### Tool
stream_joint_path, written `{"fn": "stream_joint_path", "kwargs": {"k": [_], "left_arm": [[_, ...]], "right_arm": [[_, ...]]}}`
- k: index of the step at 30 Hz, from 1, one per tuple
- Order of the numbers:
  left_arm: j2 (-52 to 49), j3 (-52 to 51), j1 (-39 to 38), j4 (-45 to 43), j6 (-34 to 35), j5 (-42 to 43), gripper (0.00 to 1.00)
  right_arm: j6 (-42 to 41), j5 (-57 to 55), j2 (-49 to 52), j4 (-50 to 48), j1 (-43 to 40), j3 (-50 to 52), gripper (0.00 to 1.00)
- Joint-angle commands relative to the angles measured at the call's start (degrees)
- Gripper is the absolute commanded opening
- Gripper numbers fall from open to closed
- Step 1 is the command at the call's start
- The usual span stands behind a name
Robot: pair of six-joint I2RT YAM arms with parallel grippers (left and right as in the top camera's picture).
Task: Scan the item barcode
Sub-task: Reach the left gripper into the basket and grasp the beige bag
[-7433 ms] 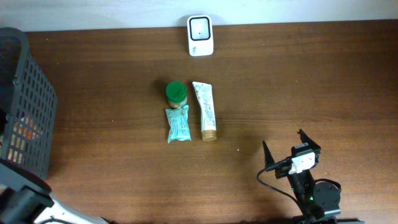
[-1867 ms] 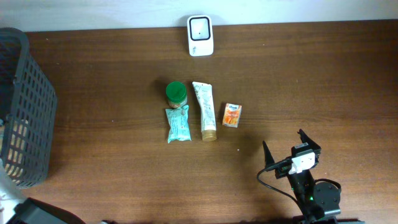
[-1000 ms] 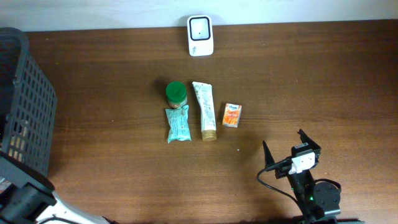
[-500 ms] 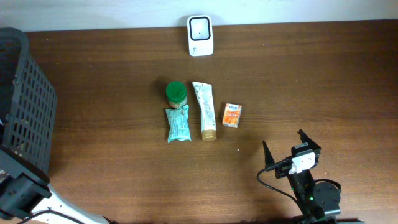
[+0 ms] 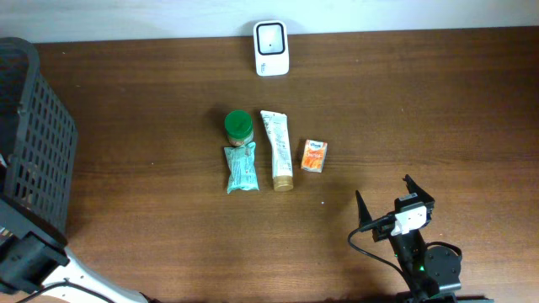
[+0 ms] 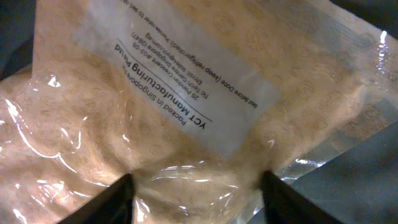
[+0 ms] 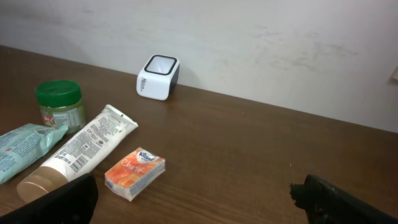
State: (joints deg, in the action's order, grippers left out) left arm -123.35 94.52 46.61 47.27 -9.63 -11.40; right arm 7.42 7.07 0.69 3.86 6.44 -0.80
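In the left wrist view a clear bag of beige grains [image 6: 155, 124] with a white printed label [image 6: 186, 74] fills the picture. My left gripper [image 6: 196, 186] presses into the bag from both sides, and the plastic creases between its fingers. In the overhead view this gripper is hidden inside the dark basket [image 5: 34, 135]. The white scanner [image 5: 271, 37] stands at the table's far edge, also in the right wrist view as the scanner [image 7: 158, 77]. My right gripper [image 5: 392, 202] rests open near the front right, nothing between its fingers [image 7: 62, 202].
Mid-table lie a green-lidded jar [image 5: 238, 126], a teal packet [image 5: 241, 168], a white tube [image 5: 277, 150] and an orange tissue pack [image 5: 314, 156]. The basket stands at the left edge with the left arm [image 5: 25, 261] beside it.
The left jaws have kept about the same opening over the last half second. The orange tissue pack has joined the row since the earliest frame. The right arm has not moved.
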Motion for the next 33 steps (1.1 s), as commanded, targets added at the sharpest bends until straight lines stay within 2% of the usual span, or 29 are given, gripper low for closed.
{"fn": "stream_joint_path", "kwargs": {"k": [1,6,9,12,18,25,33], "left_arm": [[-5.22,-1.81,0.52,0.33,-0.35,-1.51,0.52],[-5.22,-0.15,0.39,0.04,-3.06,-1.51,0.57],[-5.22,2.47,-0.48,0.94,-4.20,-0.63,0.68],[-5.22,3.61,-1.97,1.46,-9.18,3.69,0.71],[-5.22,3.67,-4.50,1.95,-13.05,3.37,0.76],[-5.22,3.61,-3.17,4.68,-12.98,-0.59,0.79],[-7.37,2.69,1.75,4.42,-12.96,-0.59,0.79]], "right_arm": [[-0.66,-0.26,-0.33,0.07,0.39,0.48,0.98],[-0.66,-0.26,-0.33,0.07,0.39,0.48,0.98],[-0.66,-0.26,-0.33,0.07,0.39,0.48,0.98],[-0.66,-0.26,-0.33,0.07,0.39,0.48,0.98],[-0.66,-0.24,-0.33,0.07,0.39,0.48,0.98],[-0.66,-0.26,-0.33,0.07,0.39,0.48,0.98],[-0.66,-0.26,-0.33,0.07,0.39,0.48,0.98]]}}
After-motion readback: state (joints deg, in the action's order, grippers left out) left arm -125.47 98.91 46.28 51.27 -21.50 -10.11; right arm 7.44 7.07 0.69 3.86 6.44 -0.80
